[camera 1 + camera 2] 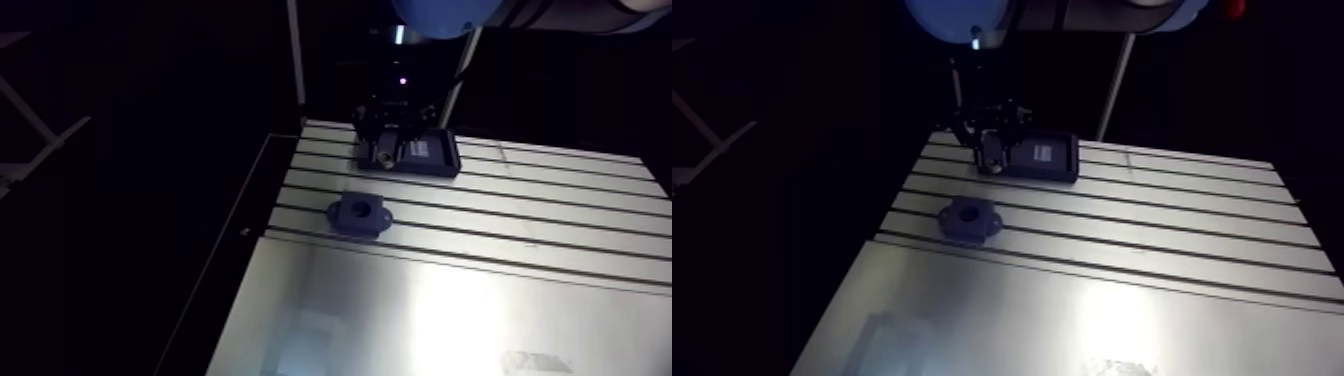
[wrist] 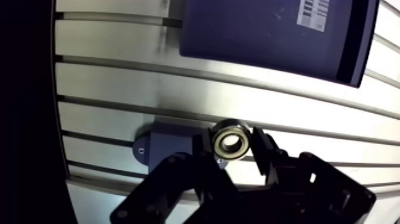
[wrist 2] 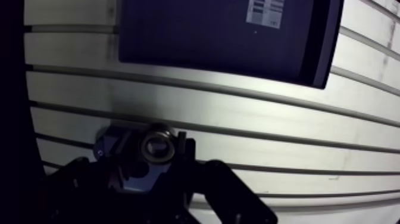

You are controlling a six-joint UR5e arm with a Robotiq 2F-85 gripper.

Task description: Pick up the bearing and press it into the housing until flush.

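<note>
My gripper (image 2: 231,145) is shut on the bearing (image 2: 230,142), a small steel ring with a dark bore, held between the two black fingertips above the table. In the wrist view the dark blue housing (image 2: 163,146) lies below and beside the gripper, partly hidden by the fingers. In the arm view the housing (image 1: 358,212) with its round bore sits on the slotted table, nearer than the gripper (image 1: 386,153), which hangs over the front edge of a dark tray.
A dark blue rectangular tray (image 2: 280,36) with a white label (image 2: 312,12) lies on the slotted aluminium table (image 1: 520,240) ahead of the gripper. The table's left edge (image 1: 250,225) drops off into darkness close to the housing.
</note>
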